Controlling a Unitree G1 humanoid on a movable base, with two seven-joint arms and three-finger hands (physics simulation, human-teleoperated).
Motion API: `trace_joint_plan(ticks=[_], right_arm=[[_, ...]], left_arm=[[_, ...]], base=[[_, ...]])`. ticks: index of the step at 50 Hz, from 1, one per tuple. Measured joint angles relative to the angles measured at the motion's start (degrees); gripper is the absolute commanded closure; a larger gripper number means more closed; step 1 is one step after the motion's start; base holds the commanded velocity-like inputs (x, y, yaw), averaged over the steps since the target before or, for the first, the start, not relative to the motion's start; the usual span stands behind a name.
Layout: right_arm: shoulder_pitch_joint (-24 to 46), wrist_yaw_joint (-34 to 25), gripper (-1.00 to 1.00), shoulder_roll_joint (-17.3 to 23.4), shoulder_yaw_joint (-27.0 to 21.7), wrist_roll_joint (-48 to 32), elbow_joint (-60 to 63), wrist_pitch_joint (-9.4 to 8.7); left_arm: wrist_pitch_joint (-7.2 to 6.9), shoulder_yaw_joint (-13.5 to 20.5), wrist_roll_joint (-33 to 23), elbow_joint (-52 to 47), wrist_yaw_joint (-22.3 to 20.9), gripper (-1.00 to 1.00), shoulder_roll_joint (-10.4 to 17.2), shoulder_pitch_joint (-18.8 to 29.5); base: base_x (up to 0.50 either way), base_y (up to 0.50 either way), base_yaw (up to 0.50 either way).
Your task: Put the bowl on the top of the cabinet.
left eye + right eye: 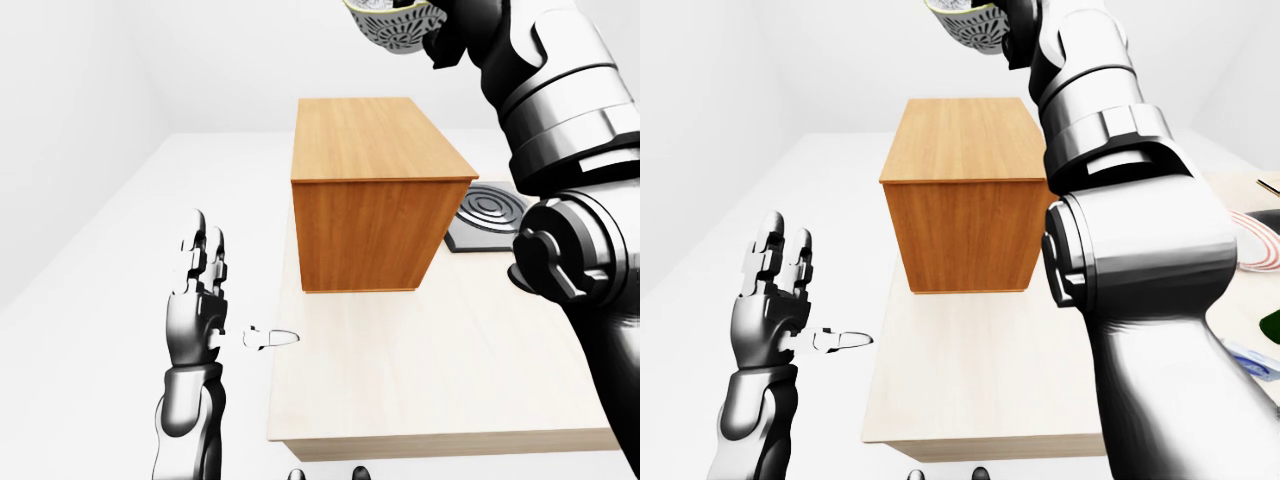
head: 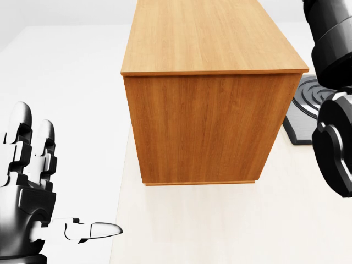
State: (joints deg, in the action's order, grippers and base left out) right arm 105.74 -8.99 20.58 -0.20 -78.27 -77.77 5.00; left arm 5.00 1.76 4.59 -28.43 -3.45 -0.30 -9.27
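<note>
The cabinet [image 1: 370, 190] served as the landmark, standing on a pale table [image 1: 430, 380] with its wooden top bare.

Well to the left of the cabinet in the left-eye view, beyond the table's left edge, the left hand [image 1: 200, 300] was raised with its fingers [image 1: 205, 245] straight up and its thumb pointing toward the table. It was fully open and held nothing.

Above the cabinet, at the very top of the left-eye view, the bowl [image 1: 395, 22] hung in the air, pale with a patterned outside, partly cut off by the picture's edge. The right hand [image 1: 450, 30] was at the bowl's right side, and the bowl appeared to be carried by it, but the fingers were mostly hidden behind the bowl and the picture's edge, so how tightly they closed could not be told. The right arm [image 1: 560, 200] ran down from there, to the right of the cabinet.

Just beside the cabinet on its right, a dark plate with concentric rings [image 1: 490, 212] lay on the table, partly behind the arm.

As a judgement of progress: the bowl was already lifted and held high over the cabinet, so the pickup and raise looked done. What remained was to lower the bowl onto the cabinet's top, release it and draw the hand clear.
</note>
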Motion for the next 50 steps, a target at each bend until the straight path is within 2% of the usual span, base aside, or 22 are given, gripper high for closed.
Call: trace_joint_plan(ticks=[24,50], right_arm=[[-7.1,1.8,1.00,-0.4,1.1,0.6,0.2,0.00],[-11.2,2.9,1.00,-1.6,1.8,1.4,0.4,0.00]], left_arm=[[0.00,0.0,-0.1,0.1,0.1,-1.00,0.0,0.2],[0.00,0.2,0.0,-0.1,0.1,-1.00,0.0,0.4]], base=[[0.00,0.00,0.00],[0.00,0.00,0.00]])
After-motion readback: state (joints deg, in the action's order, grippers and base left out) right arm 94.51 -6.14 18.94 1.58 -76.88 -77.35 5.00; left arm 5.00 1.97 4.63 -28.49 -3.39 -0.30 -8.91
